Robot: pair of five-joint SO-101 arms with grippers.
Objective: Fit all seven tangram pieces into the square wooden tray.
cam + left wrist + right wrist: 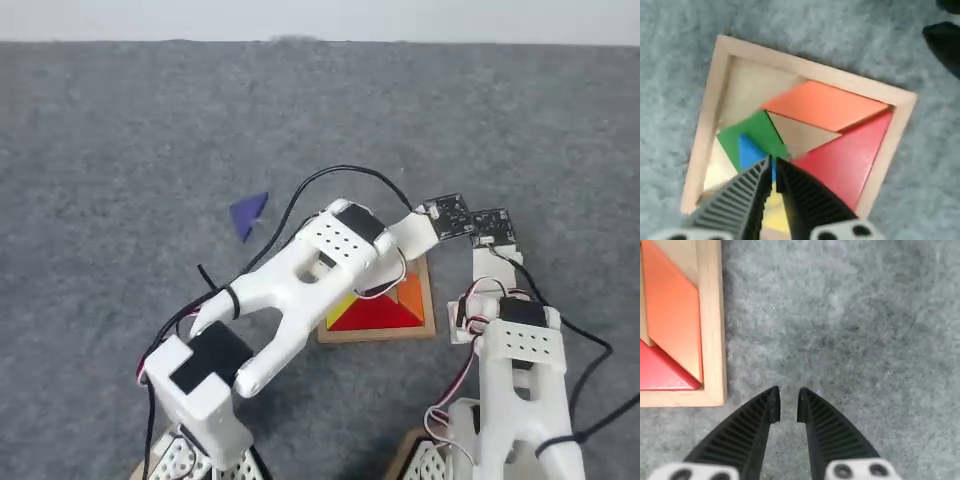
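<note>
The square wooden tray [815, 70] holds an orange parallelogram [825, 105], a big red triangle [850, 155], a tan triangle [802, 135], a green piece [752, 127] and a yellow piece [775, 210]. My left gripper [773, 161] is over the tray, its fingers nearly together with a light blue piece [749, 152] showing between them and beside them. A dark blue triangle [248, 213] lies on the carpet, left of the tray [380, 335]. My right gripper [788, 395] hovers over bare carpet beside the tray's rim [710, 340], slightly open and holding nothing.
Grey carpet covers the whole table. The left arm [310, 270] stretches across over the tray and hides most of it from above. The right arm [520, 340] stands close to the tray's right side. Bare wood [747, 85] shows in one tray corner.
</note>
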